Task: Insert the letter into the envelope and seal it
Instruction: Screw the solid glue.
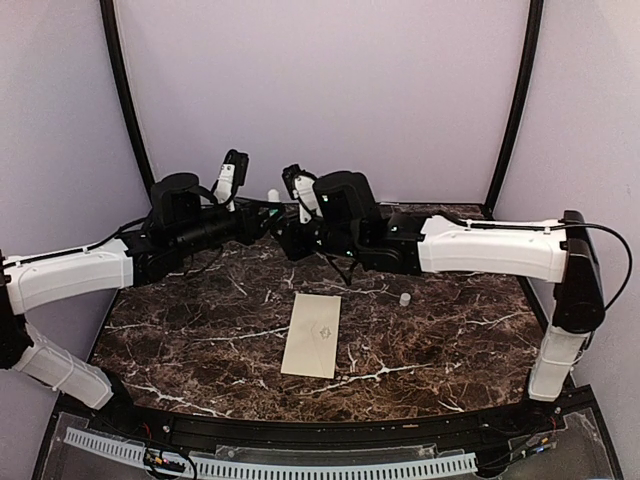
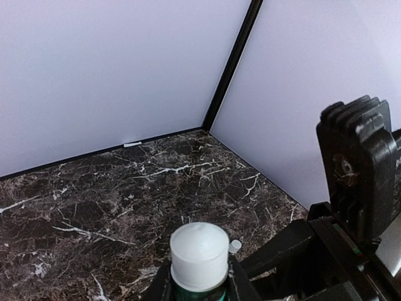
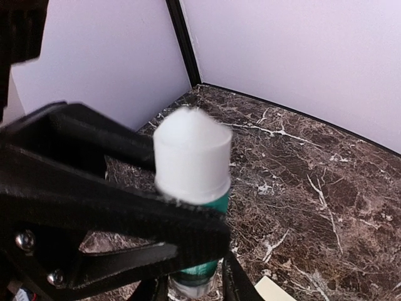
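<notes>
envelope (image 1: 312, 335) coloured cream, bench (image 1: 200, 340) patterned in dark brown with white veins, glue stick (image 2: 199, 254) capped white over green, walls (image 1: 320, 90) pale lilac

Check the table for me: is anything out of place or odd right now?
A small pale cap lies loose on the marble table, right of the envelope and apart from the glue stick that the left gripper holds in the air. It is likely the stick's cap and could roll. The envelope lies slightly askew.
</notes>
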Action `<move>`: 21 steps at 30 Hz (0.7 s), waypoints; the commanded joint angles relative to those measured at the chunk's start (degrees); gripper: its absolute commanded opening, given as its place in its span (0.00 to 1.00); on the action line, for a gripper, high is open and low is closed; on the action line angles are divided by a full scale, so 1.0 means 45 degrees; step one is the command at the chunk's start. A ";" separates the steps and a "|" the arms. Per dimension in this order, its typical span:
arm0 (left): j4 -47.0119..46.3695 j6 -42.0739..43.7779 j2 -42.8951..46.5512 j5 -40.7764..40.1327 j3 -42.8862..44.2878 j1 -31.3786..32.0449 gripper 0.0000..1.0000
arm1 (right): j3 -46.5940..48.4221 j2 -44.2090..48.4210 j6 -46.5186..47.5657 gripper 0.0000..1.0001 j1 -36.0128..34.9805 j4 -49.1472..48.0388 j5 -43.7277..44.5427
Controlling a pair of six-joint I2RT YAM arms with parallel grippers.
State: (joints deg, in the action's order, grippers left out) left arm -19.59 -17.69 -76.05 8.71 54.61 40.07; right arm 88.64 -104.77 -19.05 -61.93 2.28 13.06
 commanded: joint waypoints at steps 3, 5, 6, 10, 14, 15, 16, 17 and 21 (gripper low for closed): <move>0.0029 -0.1095 0.0737 0.1981 -0.0257 -0.0591 0.00 | -0.2279 0.2675 0.0308 0.44 0.0749 -0.3281 -0.1831; -0.0212 -0.1152 0.0949 0.2421 -0.0301 -0.0840 0.00 | -0.3313 0.3348 0.0294 0.54 0.1201 -0.3910 -0.3580; -0.0282 -0.1139 0.1077 0.2577 -0.0300 -0.0932 0.00 | -0.3773 0.3620 0.0171 0.58 0.1523 -0.4275 -0.4679; -0.1284 -0.1094 0.1501 0.3991 -0.0555 -0.1036 0.00 | -0.5554 0.4286 -0.1003 0.63 0.2698 -0.6324 -0.8339; -0.2725 -0.1198 0.1660 0.6180 -0.0649 -0.1070 0.00 | -0.5880 0.4254 -0.1378 0.66 0.2923 -0.7552 -1.0198; -0.2896 -0.1228 0.1664 0.6851 -0.0670 -0.1063 0.00 | -0.5786 0.4085 -0.1478 0.67 0.2913 -0.7802 -1.0801; -0.3298 -0.1265 0.1665 0.7145 -0.0690 -0.1058 0.00 | -0.5664 0.3891 -0.1627 0.67 0.2904 -0.8126 -1.1458; -0.3495 -0.1401 0.1675 0.7664 -0.0763 -0.1055 0.00 | -0.5556 0.3678 -0.1827 0.67 0.2879 -0.8537 -1.2092; -0.4639 -0.2003 0.1572 0.8932 -0.0863 -0.1035 0.00 | -0.4874 0.2980 -0.1860 0.64 0.2494 -0.8703 -1.3046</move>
State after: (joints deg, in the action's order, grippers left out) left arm -32.18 -23.83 -70.13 39.05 51.77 35.42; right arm 63.42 -88.99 -25.96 -49.08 -30.89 -36.03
